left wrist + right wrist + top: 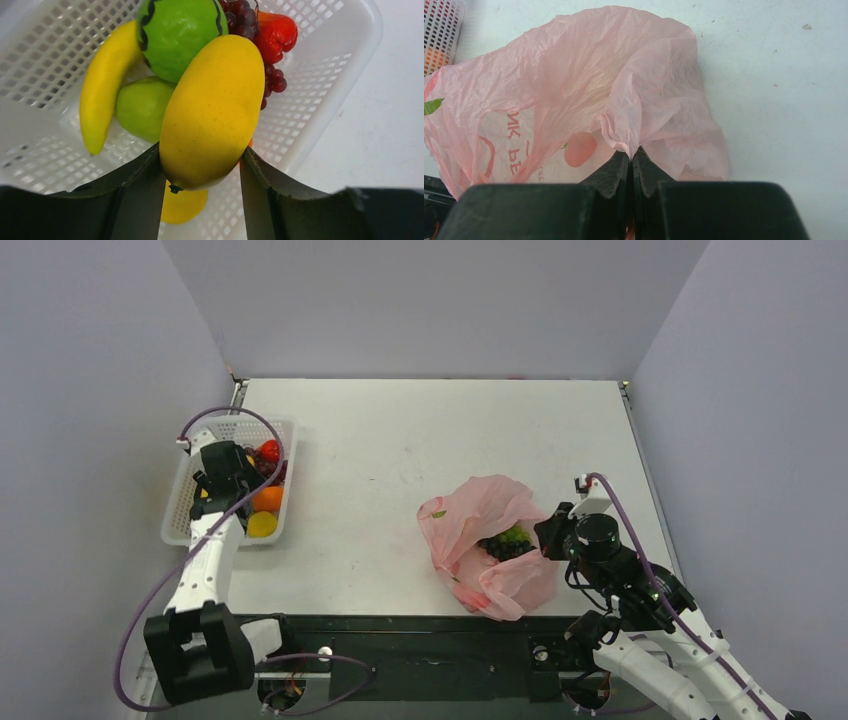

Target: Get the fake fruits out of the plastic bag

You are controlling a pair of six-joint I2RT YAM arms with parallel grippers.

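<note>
My left gripper (201, 149) is shut on a big yellow fake fruit (212, 110), held just above the white mesh basket (320, 95). In the top view this gripper (225, 480) hovers over the basket (178, 512). Below it lie a banana (102, 85), two green fruits (180, 35), dark grapes (245, 17), a red fruit (277, 32) and another yellow one (185, 205). The pink plastic bag (480, 510) sits at the front right with dark and green grapes (507, 540) in its mouth. My right gripper (631, 152) pinches a gathered fold of the bag (589, 75).
The basket stands at the table's left edge, with an orange (267, 499) and a yellow fruit (262, 524) showing beside my left arm. Bare white tabletop (400, 450) lies between basket and bag. Grey walls enclose the table on three sides.
</note>
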